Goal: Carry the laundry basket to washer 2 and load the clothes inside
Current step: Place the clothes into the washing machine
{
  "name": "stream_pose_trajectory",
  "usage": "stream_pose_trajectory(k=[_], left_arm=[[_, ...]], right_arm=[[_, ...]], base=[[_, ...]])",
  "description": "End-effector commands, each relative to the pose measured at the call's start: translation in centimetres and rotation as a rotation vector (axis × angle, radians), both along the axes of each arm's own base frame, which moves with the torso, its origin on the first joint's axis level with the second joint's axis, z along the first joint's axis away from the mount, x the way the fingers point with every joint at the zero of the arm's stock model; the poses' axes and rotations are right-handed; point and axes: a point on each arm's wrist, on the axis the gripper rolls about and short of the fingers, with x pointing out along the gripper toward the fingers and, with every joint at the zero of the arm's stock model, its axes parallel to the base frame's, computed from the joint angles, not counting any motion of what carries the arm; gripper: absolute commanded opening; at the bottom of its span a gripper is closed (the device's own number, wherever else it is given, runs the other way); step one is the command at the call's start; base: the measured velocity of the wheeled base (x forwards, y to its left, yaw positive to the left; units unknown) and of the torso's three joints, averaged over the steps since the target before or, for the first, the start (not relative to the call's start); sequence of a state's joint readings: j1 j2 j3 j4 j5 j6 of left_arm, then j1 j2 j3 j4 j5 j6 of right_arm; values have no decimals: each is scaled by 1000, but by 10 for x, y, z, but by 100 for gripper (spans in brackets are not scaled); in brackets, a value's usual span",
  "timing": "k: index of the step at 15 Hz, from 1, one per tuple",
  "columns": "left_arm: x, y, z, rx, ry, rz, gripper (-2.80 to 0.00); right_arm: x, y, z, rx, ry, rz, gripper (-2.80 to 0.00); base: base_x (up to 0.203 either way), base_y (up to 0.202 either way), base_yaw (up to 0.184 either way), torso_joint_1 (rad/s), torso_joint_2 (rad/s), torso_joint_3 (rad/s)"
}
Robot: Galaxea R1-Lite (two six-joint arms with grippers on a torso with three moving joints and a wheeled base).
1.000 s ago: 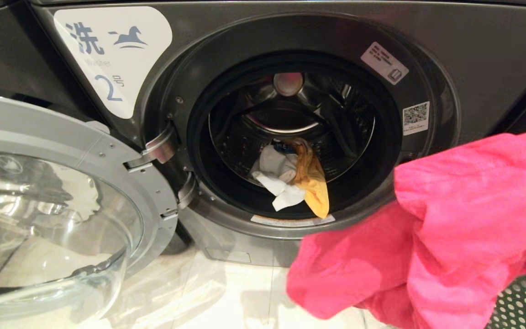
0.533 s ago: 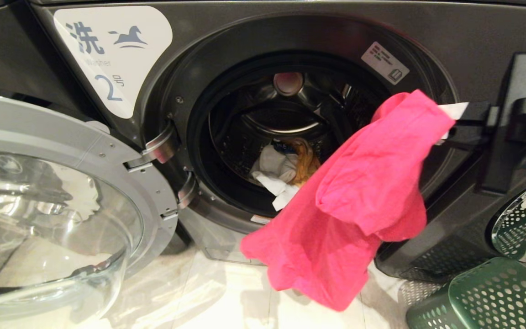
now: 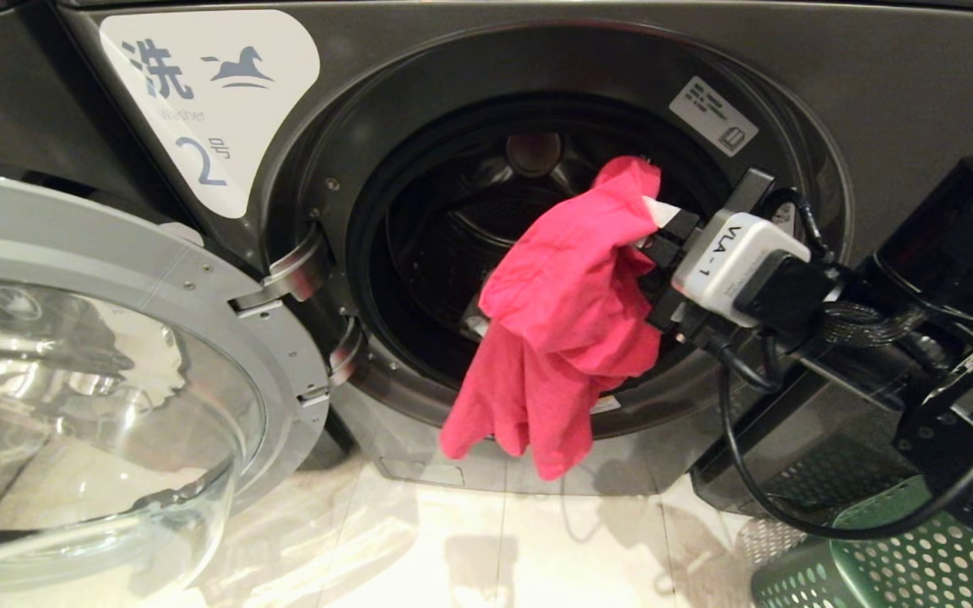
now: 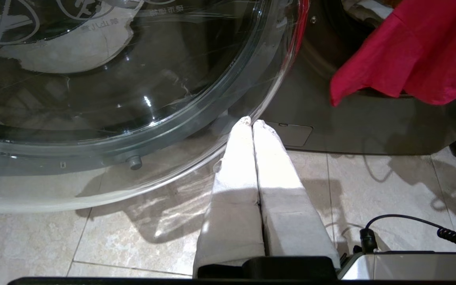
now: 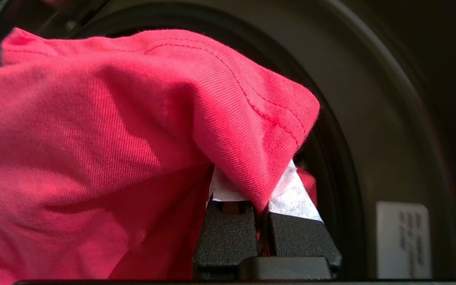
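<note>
From the head view, washer 2 (image 3: 537, 253) faces us with its round mouth open and its glass door (image 3: 106, 397) swung out to the left. The right gripper (image 3: 651, 232) reaches in level from the right, up at the mouth's right side, jaws clamped on a pink shirt (image 3: 562, 329). The shirt hangs long axis downward from the grip, across the opening, its lower end dangling past the bottom rim above the floor (image 3: 453, 549). A white block on the wrist reads "VLA-1". The washer's white label (image 3: 208, 101) shows a horse logo, a Chinese character and a "2". A corner of the laundry basket (image 3: 883, 566) sits at the lower right on the floor.

In the left wrist view, the left gripper (image 4: 251, 122) hangs low over the tiles beside the door's glass bowl, jaws pressed together and empty.

In the right wrist view, the jaws pinch a fold of the shirt, the washer's dark ring behind.
</note>
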State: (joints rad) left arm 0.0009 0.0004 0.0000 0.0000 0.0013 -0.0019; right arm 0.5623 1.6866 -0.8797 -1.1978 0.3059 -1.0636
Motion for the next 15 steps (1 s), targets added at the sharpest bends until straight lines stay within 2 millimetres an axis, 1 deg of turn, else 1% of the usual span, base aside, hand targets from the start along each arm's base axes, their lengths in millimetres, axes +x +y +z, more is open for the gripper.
stream_pose_trajectory(k=[1,2,5,7,9,12,15], left_arm=[[0,0,0,0,-2,1,-280],[0,0,0,-1,-2,1,-280],[0,0,0,-1,0,1,-280],[0,0,0,0,0,1,-280],[0,0,0,-1,0,1,-280],[0,0,0,0,0,1,-280],[0,0,0,-1,-2,1,-280]], right_arm=[[25,16,-25,-12,2,9,-280],[34,22,-27,-3,-27,25,-280],[60,38,-23,31,-120,58,-280],[79,45,-28,30,-144,71,-280],[97,42,-37,22,-146,52,-280],[122,38,-37,37,-192,19,-280],[150,34,-47,16,-222,-28,-280]], base=[[0,0,0,0,0,0],[0,0,0,0,0,0],[0,0,0,0,0,0],[0,0,0,0,0,0],[0,0,0,0,0,0],[0,0,0,0,0,0],[0,0,0,0,0,0]])
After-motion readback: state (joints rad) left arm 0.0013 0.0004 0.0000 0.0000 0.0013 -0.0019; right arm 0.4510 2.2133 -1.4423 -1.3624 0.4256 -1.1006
